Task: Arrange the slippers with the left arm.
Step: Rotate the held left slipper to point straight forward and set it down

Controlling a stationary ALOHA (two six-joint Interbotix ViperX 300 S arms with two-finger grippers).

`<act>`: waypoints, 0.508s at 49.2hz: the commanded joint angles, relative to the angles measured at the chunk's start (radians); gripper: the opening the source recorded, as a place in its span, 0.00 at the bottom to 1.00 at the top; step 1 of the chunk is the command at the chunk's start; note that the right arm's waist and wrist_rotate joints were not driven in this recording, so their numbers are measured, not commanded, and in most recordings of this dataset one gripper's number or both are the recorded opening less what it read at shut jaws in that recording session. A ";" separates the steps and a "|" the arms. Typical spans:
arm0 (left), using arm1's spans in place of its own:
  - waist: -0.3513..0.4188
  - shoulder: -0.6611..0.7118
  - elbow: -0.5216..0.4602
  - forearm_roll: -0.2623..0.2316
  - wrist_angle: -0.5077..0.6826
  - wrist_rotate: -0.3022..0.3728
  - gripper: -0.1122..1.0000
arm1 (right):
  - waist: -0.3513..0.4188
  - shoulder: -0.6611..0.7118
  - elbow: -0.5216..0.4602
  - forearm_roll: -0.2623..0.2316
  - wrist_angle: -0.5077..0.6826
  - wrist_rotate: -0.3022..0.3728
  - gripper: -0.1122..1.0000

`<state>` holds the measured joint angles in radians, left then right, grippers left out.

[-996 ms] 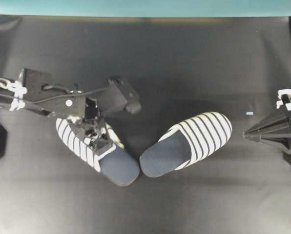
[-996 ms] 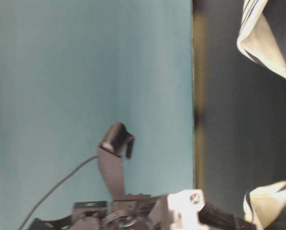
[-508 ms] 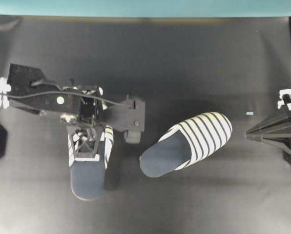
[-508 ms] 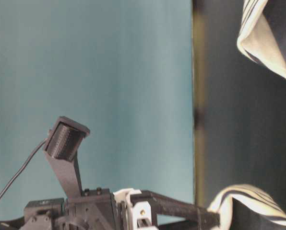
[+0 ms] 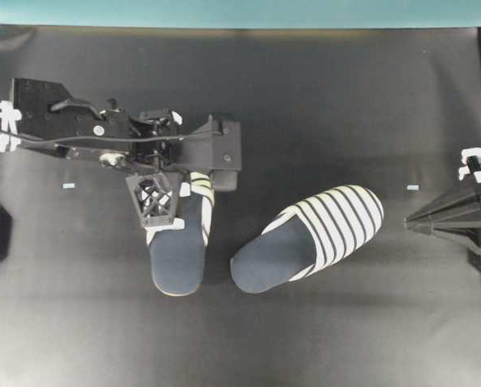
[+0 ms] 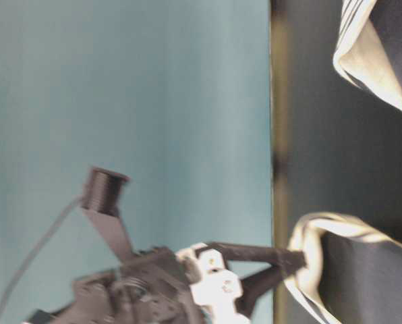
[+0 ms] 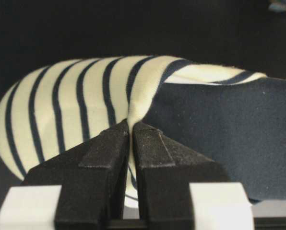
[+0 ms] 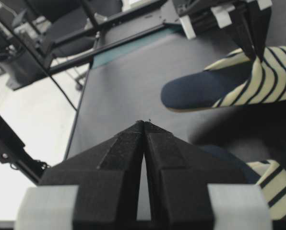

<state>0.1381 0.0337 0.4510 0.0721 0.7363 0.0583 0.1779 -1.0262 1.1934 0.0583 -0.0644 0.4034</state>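
On the black bench (image 5: 305, 105) the left arm (image 5: 71, 133) reaches in from the left edge of the overhead view, and its left gripper (image 5: 161, 211) hangs over the left slipper (image 5: 178, 254), jaws clenched on the cream edge of the striped toe cover where it meets the navy insole; the left wrist view shows the two black fingers (image 7: 97, 158) pressed together with that fabric rim pinched between them. This slipper points its toe toward the far side of the bench, the heel nearest the front edge, and lies nearly straight. The right slipper (image 5: 313, 236) lies just beside it, tilted, toe toward the upper right and heel close to the first slipper's heel, though the two do not appear to touch. In the table-level view the pinched toe edge looks lifted by the fingers. The right gripper (image 5: 414, 219) sits at the bench's right edge, well apart from both slippers, its jaws closed on nothing, as the right wrist view shows
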 commanded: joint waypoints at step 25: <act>-0.002 -0.005 0.117 -0.005 -0.230 0.000 0.12 | 0.000 0.006 -0.006 0.002 0.026 0.000 0.10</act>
<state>0.1381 0.0337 0.5706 0.0706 0.5154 0.0583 0.1779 -1.0262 1.1934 0.0583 -0.0337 0.4034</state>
